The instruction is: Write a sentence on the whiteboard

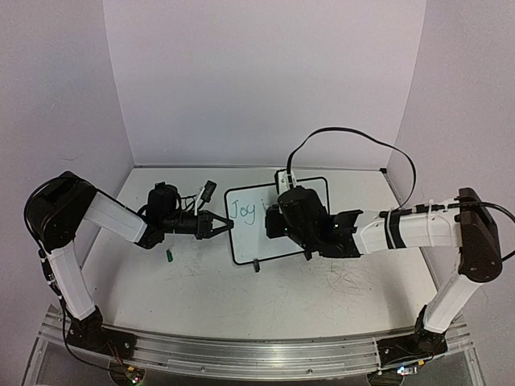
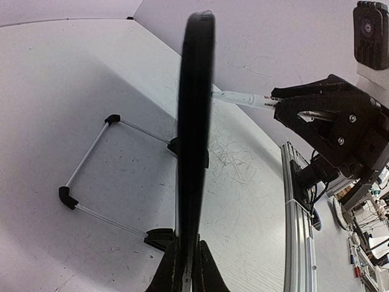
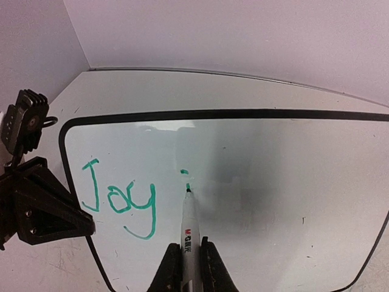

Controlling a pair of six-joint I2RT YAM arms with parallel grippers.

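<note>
The whiteboard (image 1: 249, 233) stands tilted on the table, black-bordered, seen edge-on in the left wrist view (image 2: 194, 121) and face-on in the right wrist view (image 3: 273, 201). Green letters "Joy" (image 3: 118, 198) and a dot with a short stroke (image 3: 185, 176) are on it; "Joy" also shows in the top view (image 1: 241, 211). My left gripper (image 1: 224, 224) is shut on the board's left edge (image 2: 188, 267). My right gripper (image 3: 189, 255) is shut on a white marker (image 3: 188, 225), its green tip touching the board. In the top view the right gripper's wrist (image 1: 302, 217) covers the board's right half.
A small green marker cap (image 1: 170, 256) lies on the table left of the board. The board's wire stand with black corner pieces (image 2: 91, 176) rests behind it. Grey scribble marks (image 1: 346, 281) cover the table front right. Walls close the back and sides.
</note>
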